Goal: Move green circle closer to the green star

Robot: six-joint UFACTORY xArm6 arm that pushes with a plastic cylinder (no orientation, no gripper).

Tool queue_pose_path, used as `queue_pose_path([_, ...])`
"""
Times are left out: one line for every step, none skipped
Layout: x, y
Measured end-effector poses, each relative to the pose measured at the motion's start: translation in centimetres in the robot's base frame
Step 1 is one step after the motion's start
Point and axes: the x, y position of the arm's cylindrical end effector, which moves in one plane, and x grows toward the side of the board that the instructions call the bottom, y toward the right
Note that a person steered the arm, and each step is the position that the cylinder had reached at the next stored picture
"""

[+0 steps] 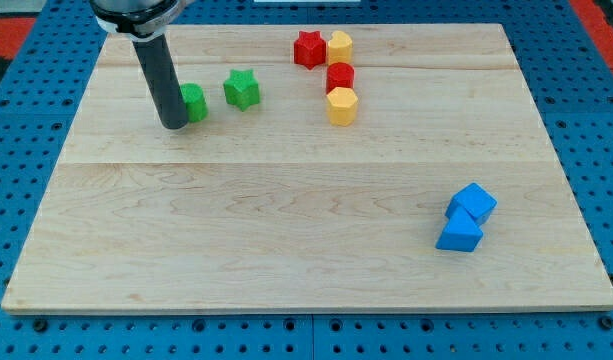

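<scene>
The green circle point(194, 102) lies on the wooden board at the view's upper left. The green star point(242, 89) lies a short gap to its right and slightly higher. My dark rod comes down from the view's top left, and my tip point(173, 125) rests on the board against the green circle's left side, partly hiding it.
A red star point(309, 48) and a yellow block point(339, 46) sit at the view's top centre. A red block point(340, 77) and a yellow hexagon point(342, 105) lie below them. Two blue blocks point(472, 203) point(459, 235) lie at the lower right. The board's edge point(306, 309) runs along the bottom.
</scene>
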Motion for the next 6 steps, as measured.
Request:
queue_pose_path([-0.2, -1.6])
queue_pose_path([-0.4, -3.2])
queue_pose_path([-0.4, -1.6])
queue_pose_path([-0.8, 1.1])
queue_pose_path([-1.4, 3.7])
queue_pose_path([-2.0, 6.3])
